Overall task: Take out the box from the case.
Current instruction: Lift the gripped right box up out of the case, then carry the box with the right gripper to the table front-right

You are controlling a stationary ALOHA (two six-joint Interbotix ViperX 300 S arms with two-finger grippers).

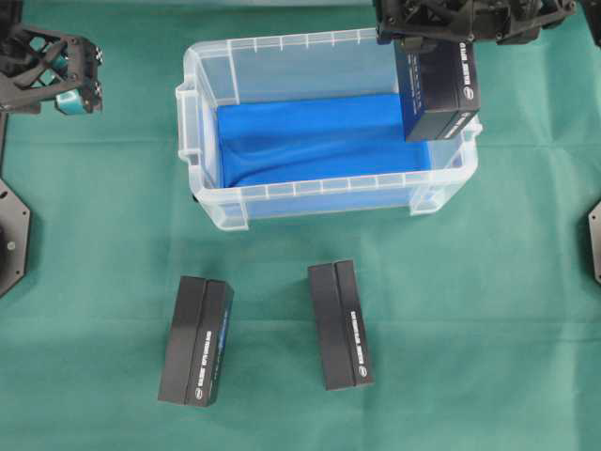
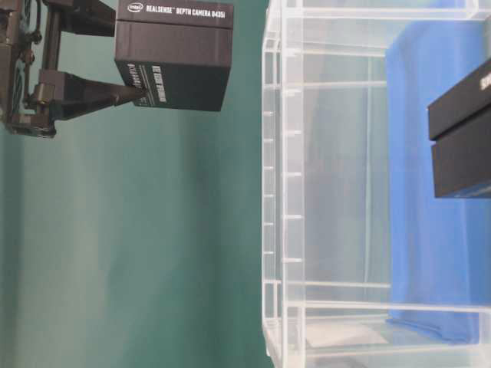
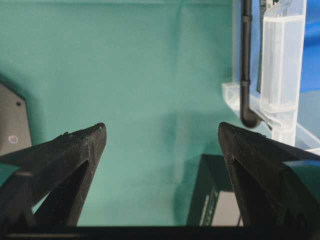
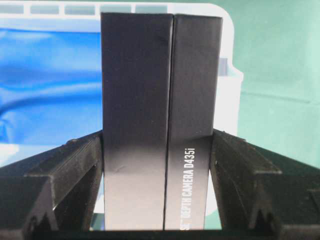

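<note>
The case is a clear plastic bin lined with blue cloth, standing mid-table. My right gripper is shut on a black box marked "DEPTH CAMERA D435i", one finger on each long side. Seen from overhead, this box hangs over the case's right end. From table level the box is clear of the ribbed rim. My left gripper stands wide open over bare green cloth, left of the case, holding nothing.
Two more black boxes lie on the green cloth in front of the case, one at the left and one nearer the middle. A corner of the case shows at the right of the left wrist view.
</note>
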